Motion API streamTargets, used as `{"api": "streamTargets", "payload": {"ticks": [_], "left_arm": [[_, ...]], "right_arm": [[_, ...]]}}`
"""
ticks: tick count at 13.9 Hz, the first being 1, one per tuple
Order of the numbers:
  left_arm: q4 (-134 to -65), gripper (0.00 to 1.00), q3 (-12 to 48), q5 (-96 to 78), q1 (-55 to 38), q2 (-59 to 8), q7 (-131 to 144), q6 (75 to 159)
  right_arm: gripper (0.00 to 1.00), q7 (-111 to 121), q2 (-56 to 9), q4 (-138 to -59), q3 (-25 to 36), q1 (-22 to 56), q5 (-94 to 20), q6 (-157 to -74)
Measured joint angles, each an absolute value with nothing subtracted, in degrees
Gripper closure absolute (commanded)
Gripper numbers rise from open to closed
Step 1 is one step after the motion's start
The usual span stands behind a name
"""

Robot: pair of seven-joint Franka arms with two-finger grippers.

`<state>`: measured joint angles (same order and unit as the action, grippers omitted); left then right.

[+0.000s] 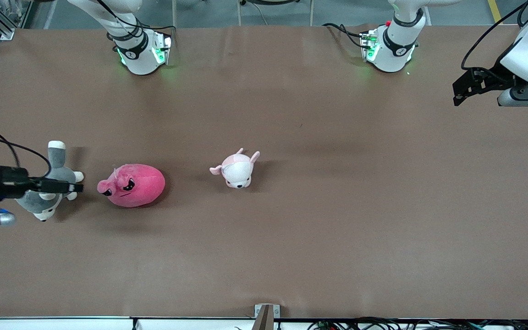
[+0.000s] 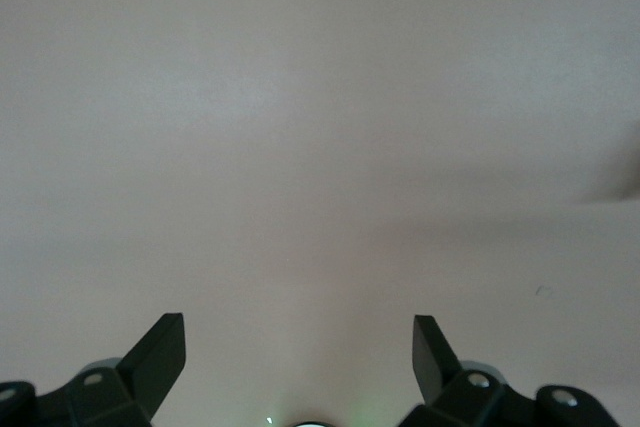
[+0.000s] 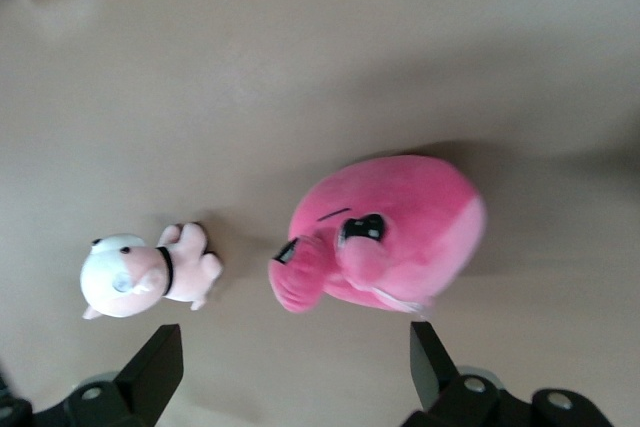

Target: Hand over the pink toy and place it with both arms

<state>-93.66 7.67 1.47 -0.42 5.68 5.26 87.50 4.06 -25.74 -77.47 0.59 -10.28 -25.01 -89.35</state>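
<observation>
The pink toy (image 1: pixel 133 184) is a round hot-pink plush with angry black eyes. It lies on the brown table toward the right arm's end. In the right wrist view it (image 3: pixel 385 232) shows ahead of the open, empty fingers. My right gripper (image 1: pixel 77 187) hangs over the grey-and-white husky plush (image 1: pixel 55 172), its tips just short of the pink toy's snout; in its own view the gripper (image 3: pixel 295 367) holds nothing. My left gripper (image 1: pixel 460 94) is open and empty, up over the table's edge at the left arm's end; its own view (image 2: pixel 300 357) shows only bare table.
A small pale pink-and-white puppy plush (image 1: pixel 238 169) lies near the table's middle, beside the pink toy, and also shows in the right wrist view (image 3: pixel 145 275). A metal bracket (image 1: pixel 266 315) sits at the table edge nearest the front camera. The arm bases (image 1: pixel 142 50) stand along the top.
</observation>
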Motion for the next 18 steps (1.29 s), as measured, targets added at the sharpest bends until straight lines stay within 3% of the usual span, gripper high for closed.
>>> {"api": "streamTargets", "payload": {"ticks": [6,18], "left_arm": [[-93.6,0.0,7.6,1.5,-0.3,5.3,5.4,87.4],[-93.5,0.0,7.6,0.3,-0.1,5.4,5.5,87.4]], "right_arm": [[0.0,3.4,-13.5,-76.9,0.2,-4.1,-3.4,-89.1],[0.0,3.3,-10.1,-73.2,1.0,-4.7,1.4,-86.5]]}}
